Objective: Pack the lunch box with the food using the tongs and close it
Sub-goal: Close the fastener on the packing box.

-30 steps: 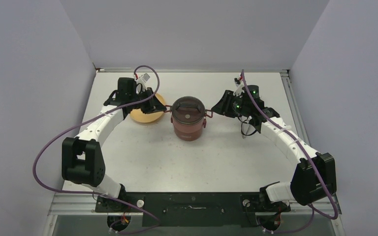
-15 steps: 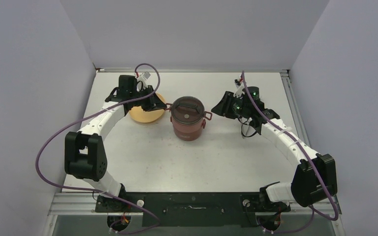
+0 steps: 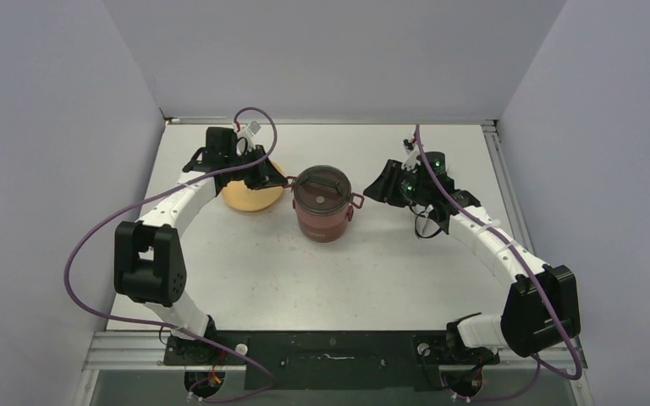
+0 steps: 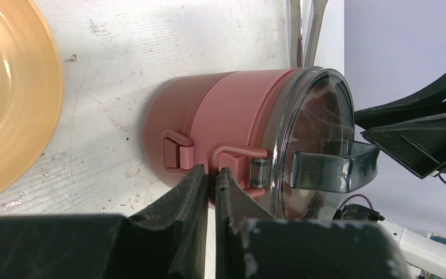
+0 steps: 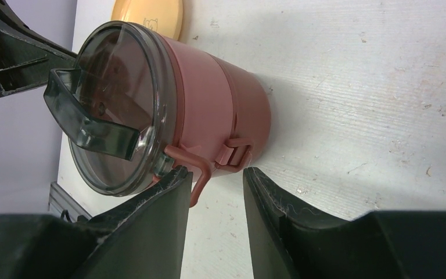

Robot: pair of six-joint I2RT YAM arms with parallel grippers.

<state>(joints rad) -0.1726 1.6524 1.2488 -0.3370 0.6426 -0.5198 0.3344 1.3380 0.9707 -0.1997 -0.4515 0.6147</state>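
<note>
The lunch box [image 3: 322, 211] stands stacked in the middle of the table, maroon with its grey translucent lid [image 4: 319, 122] on top. My left gripper [image 4: 211, 170] is shut, its tips against the clasp [image 4: 238, 154] on the box's left side. My right gripper [image 5: 218, 170] is open at the box's right side, and the loose wire clasp loop [image 5: 200, 174] hangs between its fingers without being pinched. The silver tongs [image 4: 303, 29] lie on the table beyond the box. The food is out of view.
A shallow yellow-orange plate [image 3: 245, 199] sits just left of the box, partly under my left gripper [image 3: 281, 180]. My right gripper [image 3: 372, 191] faces it across the box. Purple cables loop over both arms. Grey walls close in the table's sides and back.
My left gripper has barely moved, still at the box's left clasp. The right jaws have widened a little at the right clasp. The box has stayed put.
</note>
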